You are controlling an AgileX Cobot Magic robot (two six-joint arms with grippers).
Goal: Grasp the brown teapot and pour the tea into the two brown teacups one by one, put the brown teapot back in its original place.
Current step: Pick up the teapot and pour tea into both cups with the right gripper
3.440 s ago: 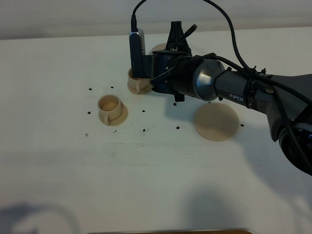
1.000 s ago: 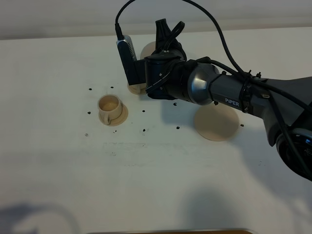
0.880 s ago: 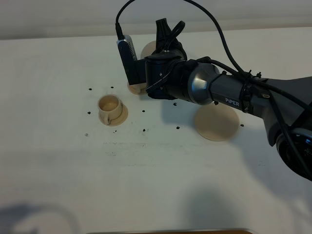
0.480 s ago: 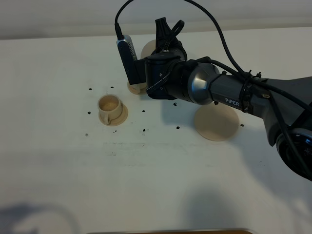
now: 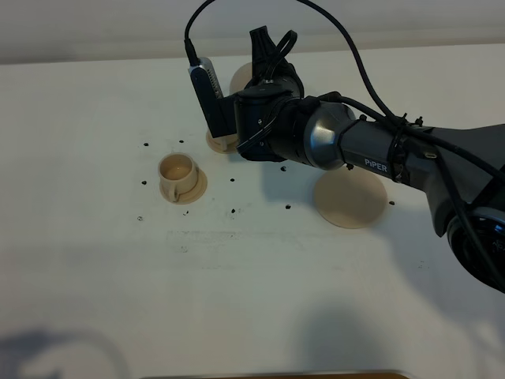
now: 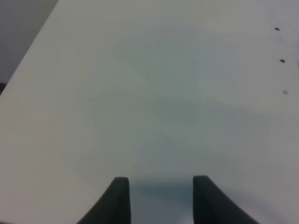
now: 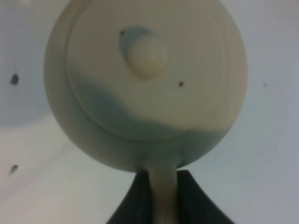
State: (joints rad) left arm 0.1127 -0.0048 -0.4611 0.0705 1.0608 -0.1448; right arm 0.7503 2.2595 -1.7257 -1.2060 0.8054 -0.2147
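My right gripper (image 5: 265, 69) reaches across to the back middle and is shut on the loop handle of the brown teapot (image 5: 237, 79), mostly hidden behind the wrist. In the right wrist view the teapot (image 7: 145, 84) fills the frame from above, knobbed lid on, handle between the fingers (image 7: 187, 196) of my gripper (image 7: 162, 182). One brown teacup (image 5: 178, 175) stands on its small saucer at the left. The other teacup is hidden behind the wrist camera; only its saucer edge (image 5: 216, 142) and a bit of the cup's lower side and handle show. The large tan saucer (image 5: 350, 199) lies bare at the right. My left gripper (image 6: 161, 198) is open over bare table.
The white table (image 5: 237, 284) has several small dark holes around the cups. My right arm stretches from the right edge across the large saucer's far side. A cable loops above the wrist.
Since 3.4 s ago my right wrist has shifted left and tilted, now covering the far teacup. In the last second it has barely moved.
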